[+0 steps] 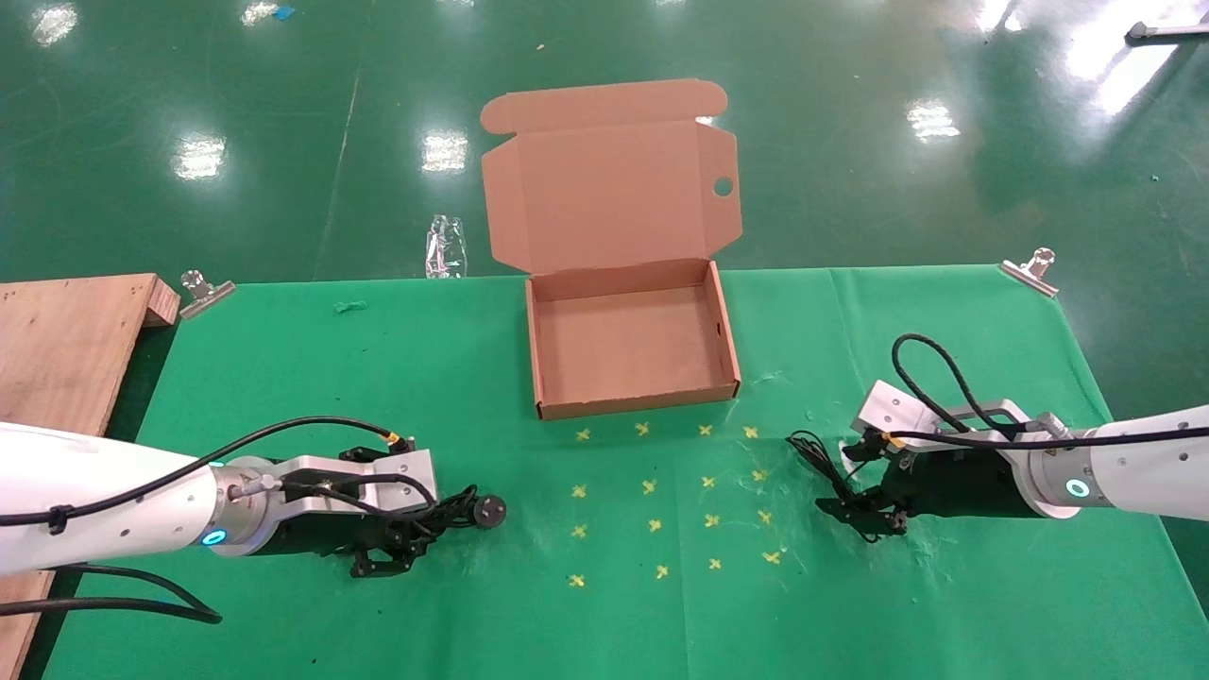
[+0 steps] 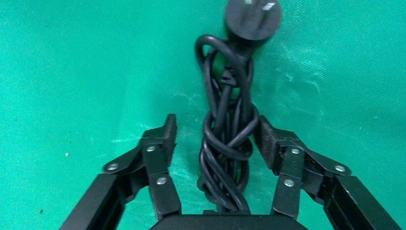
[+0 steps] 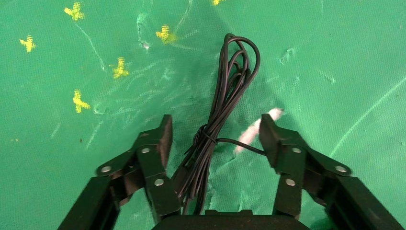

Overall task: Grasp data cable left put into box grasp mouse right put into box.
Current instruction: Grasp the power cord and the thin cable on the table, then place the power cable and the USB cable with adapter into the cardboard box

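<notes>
The data cable (image 2: 227, 139), a coiled black bundle with a round plug (image 2: 252, 18), lies on the green cloth. My left gripper (image 2: 216, 125) is open and low over it, one finger on each side of the coil. In the head view the left gripper (image 1: 425, 529) is at the front left, and the plug (image 1: 490, 511) pokes out past it. My right gripper (image 3: 216, 124) is open over the mouse's thin bundled cord (image 3: 225, 96); in the head view it (image 1: 845, 482) is at the front right. The mouse body is hidden. The brown box (image 1: 538, 349) stands open and empty at the back middle.
The box's lid (image 1: 604, 189) stands up behind it. A wooden board (image 1: 66, 349) lies at the left edge. Metal clips (image 1: 203, 291) (image 1: 1031, 266) hold the cloth's back corners. Yellow crosses (image 1: 661, 491) mark the cloth between the arms. The cloth has a white tear (image 3: 253, 132) by the right gripper.
</notes>
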{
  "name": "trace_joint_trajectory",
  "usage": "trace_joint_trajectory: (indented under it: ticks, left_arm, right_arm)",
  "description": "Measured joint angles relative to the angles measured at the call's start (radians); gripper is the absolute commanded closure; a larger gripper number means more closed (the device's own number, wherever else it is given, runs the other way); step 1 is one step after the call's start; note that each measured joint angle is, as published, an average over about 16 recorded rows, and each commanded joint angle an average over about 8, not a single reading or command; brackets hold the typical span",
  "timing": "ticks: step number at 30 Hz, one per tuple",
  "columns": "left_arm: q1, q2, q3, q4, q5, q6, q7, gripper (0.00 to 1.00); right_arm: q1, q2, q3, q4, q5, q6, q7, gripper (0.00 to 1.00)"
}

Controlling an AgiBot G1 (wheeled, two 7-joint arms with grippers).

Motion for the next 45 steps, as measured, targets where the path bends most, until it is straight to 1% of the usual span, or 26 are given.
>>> trace_joint_trajectory:
  ticks: [19,26,30,34,37,41,45]
  left_arm:
    - [-0.005,-0.001,-0.001,-0.001,0.001,0.001,0.002,1.00]
    - [-0.058,-0.006,-0.020,-0.005,-0.041,0.033,0.018,1.00]
    - [-0.113,0.013,-0.035,0.001,-0.076,0.048,0.033,1.00]
    - [-0.173,0.073,-0.043,0.023,-0.090,0.033,0.043,1.00]
    - [-0.209,0.150,-0.036,0.057,-0.068,-0.005,0.046,1.00]
    - [-0.235,0.273,0.005,0.118,0.014,-0.100,0.042,1.00]
    - [-0.238,0.382,0.083,0.183,0.128,-0.228,0.012,1.00]
  right_arm:
    - [0.000,0.003,0.002,0.005,0.002,-0.001,0.001,1.00]
    - [0.029,0.032,0.017,0.033,0.008,0.001,0.007,1.00]
    - [0.056,0.063,0.034,0.070,0.010,0.008,0.022,1.00]
    - [0.083,0.102,0.055,0.119,0.010,0.019,0.048,1.00]
    - [0.098,0.133,0.069,0.163,0.009,0.027,0.076,1.00]
    - [0.106,0.174,0.085,0.231,0.006,0.033,0.123,1.00]
    - [0.104,0.216,0.098,0.307,0.004,0.033,0.175,1.00]
